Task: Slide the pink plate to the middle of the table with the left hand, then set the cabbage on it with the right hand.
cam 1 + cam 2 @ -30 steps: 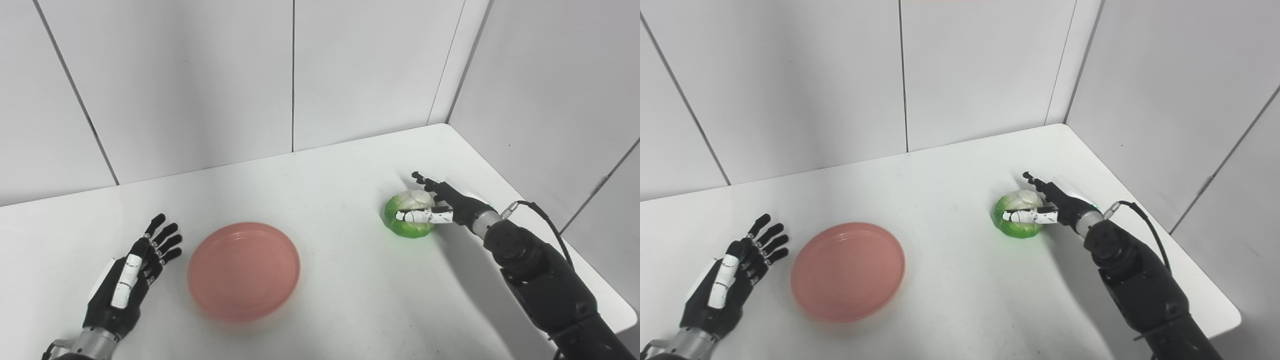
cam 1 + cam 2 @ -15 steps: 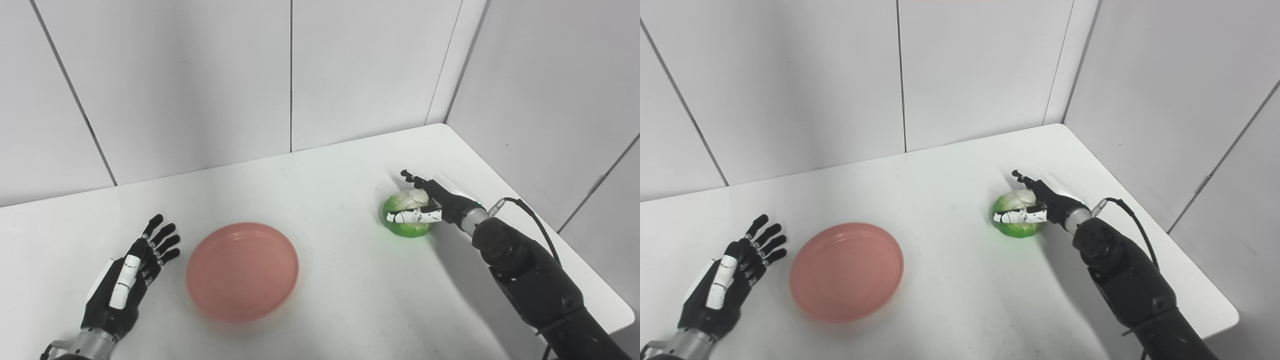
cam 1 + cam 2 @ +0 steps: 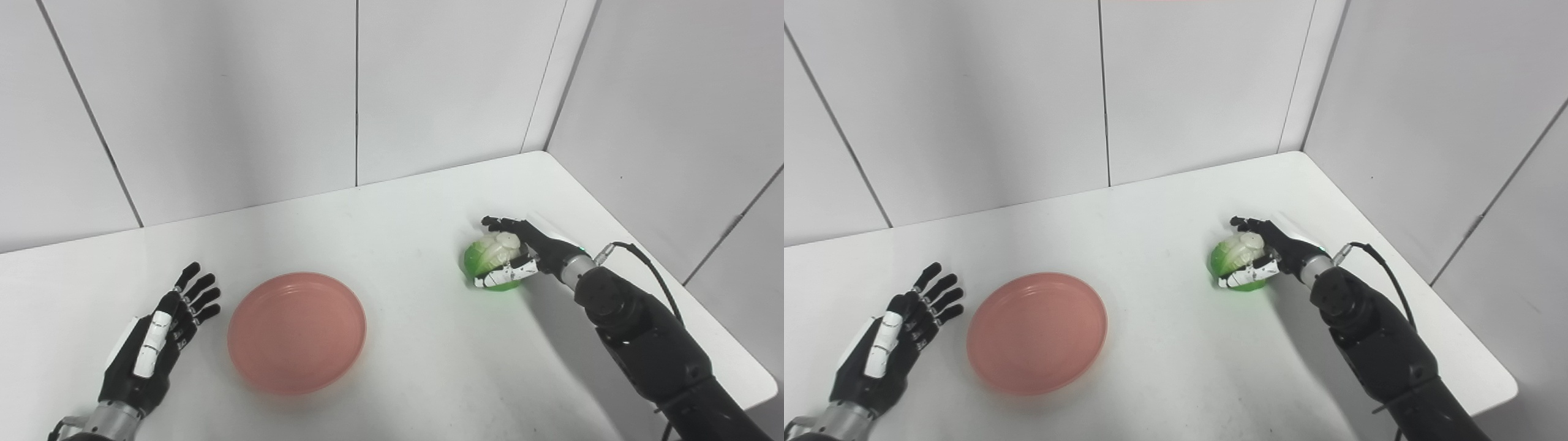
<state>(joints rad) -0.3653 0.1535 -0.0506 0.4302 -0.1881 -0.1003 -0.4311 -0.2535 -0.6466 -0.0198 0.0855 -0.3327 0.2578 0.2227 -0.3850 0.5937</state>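
The cabbage point(image 3: 493, 260) — a round, glossy green-and-white ball, probably light, stiff plastic and slippery — sits right of centre, wrapped by the right hand point(image 3: 520, 254) across its widest part. The left hand point(image 3: 162, 340), lower left, lies spread and empty beside the smooth, shallow plate point(image 3: 297, 331).

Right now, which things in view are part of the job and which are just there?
Part of the job:
- pink plate, empty
- cabbage, gripped by the right hand
- left hand, open, resting apart from the plate

Just there:
- white table
- cable on the right arm
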